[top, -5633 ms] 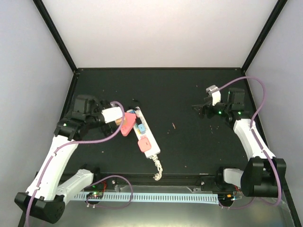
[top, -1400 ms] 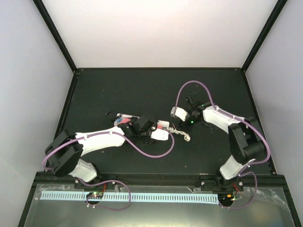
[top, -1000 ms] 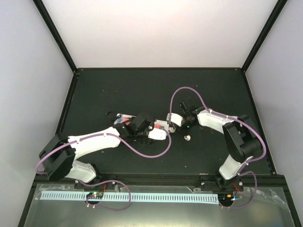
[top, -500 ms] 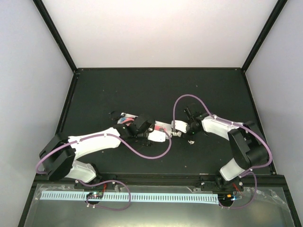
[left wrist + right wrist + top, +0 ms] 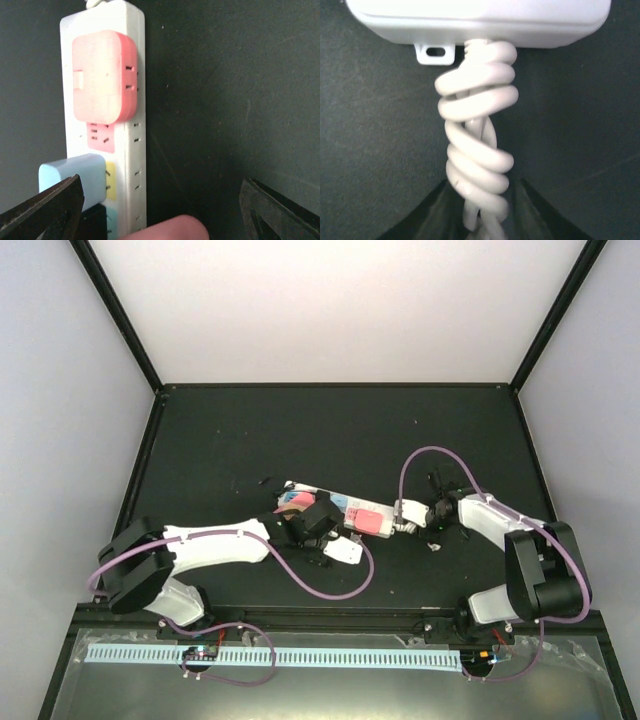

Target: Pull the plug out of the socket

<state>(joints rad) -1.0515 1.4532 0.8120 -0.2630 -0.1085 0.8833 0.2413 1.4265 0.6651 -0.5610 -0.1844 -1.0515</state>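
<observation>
Power strip (image 5: 138,150): one long bar of smooth white plastic with rounded corners. It lies flat and slantwise at the middle of the overhead frame.
Plugs: two blocky, round-cornered ones are seated in it. The pink plug (image 5: 102,75) is at the upper left of the left wrist frame and the pale blue plug (image 5: 70,182) at the lower left. A third pink rounded shape (image 5: 170,229) is cut off by the bottom edge.
Outlet faces: one pink face (image 5: 100,139) and one yellow face (image 5: 111,180) show between the plugs.
Coiled cord (image 5: 477,145): one glossy white cable twisted on itself. It leaves the strip's end beside one small tab (image 5: 435,52) with a hole.
Right gripper (image 5: 482,185): two dark fingers, narrow, opening around the coiled cord at bottom centre.
Left gripper (image 5: 160,200): two dark fingers spread wide at the bottom corners, gripping nothing.
Table (image 5: 250,440): one matte black surface, faintly speckled.
</observation>
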